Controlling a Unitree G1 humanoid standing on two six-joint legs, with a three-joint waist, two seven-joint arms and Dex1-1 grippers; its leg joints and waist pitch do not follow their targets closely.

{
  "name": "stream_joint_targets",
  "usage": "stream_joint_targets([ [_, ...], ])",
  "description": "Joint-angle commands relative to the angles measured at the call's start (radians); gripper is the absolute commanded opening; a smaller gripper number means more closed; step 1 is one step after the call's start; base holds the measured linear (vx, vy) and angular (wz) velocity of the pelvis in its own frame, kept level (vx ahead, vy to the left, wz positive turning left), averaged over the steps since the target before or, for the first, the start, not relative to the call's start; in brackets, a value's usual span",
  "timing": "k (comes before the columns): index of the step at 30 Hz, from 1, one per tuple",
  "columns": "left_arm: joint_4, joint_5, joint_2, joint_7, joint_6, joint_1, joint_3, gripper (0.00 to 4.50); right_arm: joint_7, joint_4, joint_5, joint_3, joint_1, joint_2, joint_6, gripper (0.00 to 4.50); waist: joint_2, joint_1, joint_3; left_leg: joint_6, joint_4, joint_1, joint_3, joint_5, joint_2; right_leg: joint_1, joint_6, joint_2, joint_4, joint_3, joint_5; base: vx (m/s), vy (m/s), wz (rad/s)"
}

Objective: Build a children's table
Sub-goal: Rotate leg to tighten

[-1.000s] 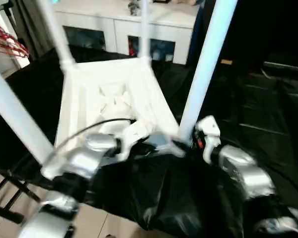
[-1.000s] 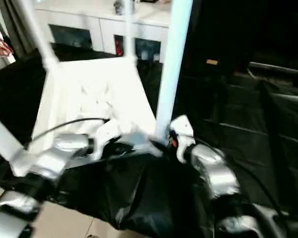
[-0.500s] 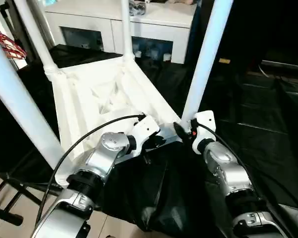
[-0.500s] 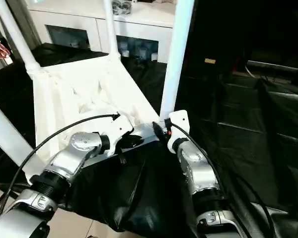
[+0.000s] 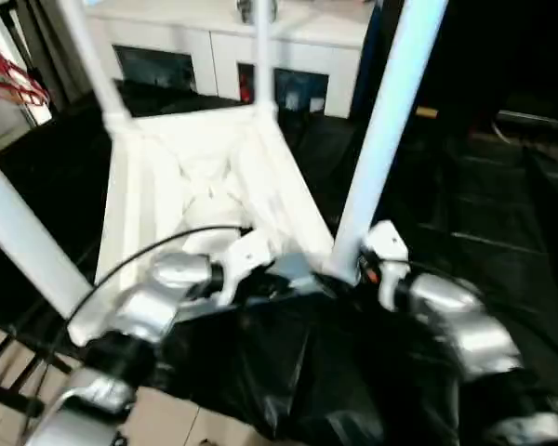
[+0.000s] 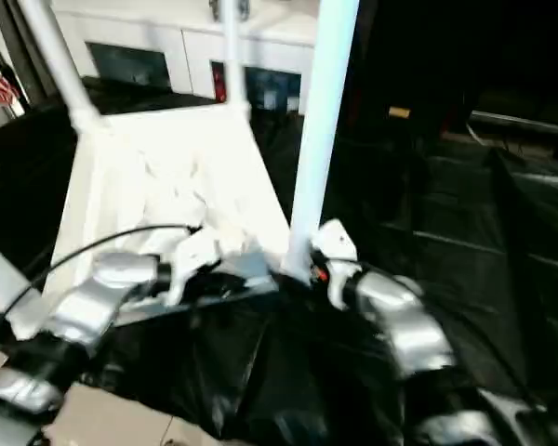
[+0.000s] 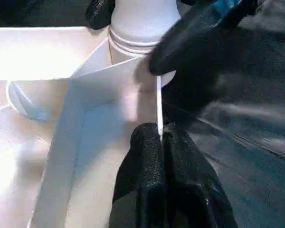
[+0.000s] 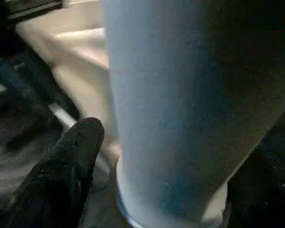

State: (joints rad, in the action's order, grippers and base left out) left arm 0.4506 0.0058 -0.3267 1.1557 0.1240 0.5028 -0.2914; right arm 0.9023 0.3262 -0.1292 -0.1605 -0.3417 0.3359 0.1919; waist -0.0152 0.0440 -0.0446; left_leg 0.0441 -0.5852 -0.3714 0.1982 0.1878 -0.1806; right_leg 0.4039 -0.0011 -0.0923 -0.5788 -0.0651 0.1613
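The right claw (image 8: 147, 156) has opened around the leg (image 5: 377, 158).

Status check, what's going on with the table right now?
Left gripper shut on table rim. Right gripper straddles near leg. Four legs up, nothing blocking.

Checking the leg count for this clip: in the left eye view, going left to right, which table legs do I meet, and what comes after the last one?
Near-left leg → far-left leg → far-right leg → near-right leg → right gripper, at that leg's base.
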Motion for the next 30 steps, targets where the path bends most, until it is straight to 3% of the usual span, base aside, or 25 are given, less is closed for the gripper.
stream_joint_targets([
  [1, -0.065, -0.039, -0.002, 0.090, -0.016, -0.003, -0.039, 0.00, 0.124, -0.021, -0.005, -0.061, 0.018, 0.037, 0.014, 3.85, -0.001, 0.007, 0.061, -0.070, 0.070, 0.014, -0.020, 0.213, -0.053, -0.050, -0.256, -0.054, 0.052, 0.040, 0.182, 0.000, 0.000, 0.00],
  [3, -0.070, -0.043, -0.010, 0.103, -0.013, -0.003, -0.038, 0.00, 0.143, -0.024, -0.010, -0.063, 0.017, 0.047, 0.021, 3.69, -0.005, 0.011, 0.059, -0.061, 0.071, 0.017, -0.019, 0.234, -0.056, -0.046, -0.257, -0.054, 0.053, 0.041, 0.202, 0.000, 0.000, 0.00],
  [8, -0.083, -0.057, -0.025, 0.137, -0.002, -0.002, -0.036, 0.00, 0.178, -0.040, -0.034, -0.067, 0.016, 0.071, 0.043, 3.34, -0.002, 0.017, 0.058, -0.026, 0.075, 0.021, -0.022, 0.275, -0.055, -0.044, -0.240, -0.055, 0.058, 0.043, 0.260, 0.000, 0.000, 0.00],
  [12, -0.075, -0.054, -0.022, 0.126, -0.007, -0.005, -0.035, 0.00, 0.186, -0.058, -0.040, -0.075, 0.028, 0.071, 0.056, 2.91, -0.003, 0.018, 0.060, -0.027, 0.074, 0.019, -0.022, 0.254, -0.055, -0.045, -0.246, -0.055, 0.054, 0.043, 0.219, 0.000, 0.000, 0.00],
  [17, -0.063, -0.041, 0.004, 0.058, -0.010, -0.009, -0.021, 0.00, 0.129, -0.049, -0.030, -0.066, 0.051, 0.031, 0.051, 2.69, -0.004, 0.022, 0.062, -0.041, 0.071, 0.018, -0.021, 0.229, -0.054, -0.047, -0.257, -0.055, 0.051, 0.042, 0.182, 0.000, 0.000, 0.00],
  [20, -0.061, -0.036, 0.013, 0.038, -0.009, -0.008, -0.018, 0.00, 0.084, -0.040, -0.023, -0.056, 0.054, 0.011, 0.036, 2.66, -0.002, 0.018, 0.054, -0.015, 0.077, 0.024, -0.023, 0.307, -0.053, -0.041, -0.222, -0.058, 0.068, 0.042, 0.325, 0.000, 0.000, 0.00],
  [25, -0.047, -0.010, 0.062, -0.071, -0.008, -0.001, -0.012, 0.00, -0.126, 0.001, 0.009, -0.013, 0.065, -0.095, 0.012, 2.64, 0.001, 0.003, 0.049, 0.019, 0.085, 0.021, -0.034, 0.372, -0.050, -0.036, -0.152, -0.060, 0.085, 0.038, 0.479, 0.000, 0.000, 0.00],
  [30, -0.032, 0.010, 0.138, -0.209, 0.020, 0.011, 0.002, 0.00, -0.299, -0.005, 0.029, 0.007, 0.095, -0.214, 0.004, 2.64, 0.004, -0.010, 0.049, 0.016, 0.083, 0.021, -0.034, 0.382, -0.046, -0.029, -0.131, -0.059, 0.092, 0.038, 0.514, 0.000, 0.000, 0.00],
])
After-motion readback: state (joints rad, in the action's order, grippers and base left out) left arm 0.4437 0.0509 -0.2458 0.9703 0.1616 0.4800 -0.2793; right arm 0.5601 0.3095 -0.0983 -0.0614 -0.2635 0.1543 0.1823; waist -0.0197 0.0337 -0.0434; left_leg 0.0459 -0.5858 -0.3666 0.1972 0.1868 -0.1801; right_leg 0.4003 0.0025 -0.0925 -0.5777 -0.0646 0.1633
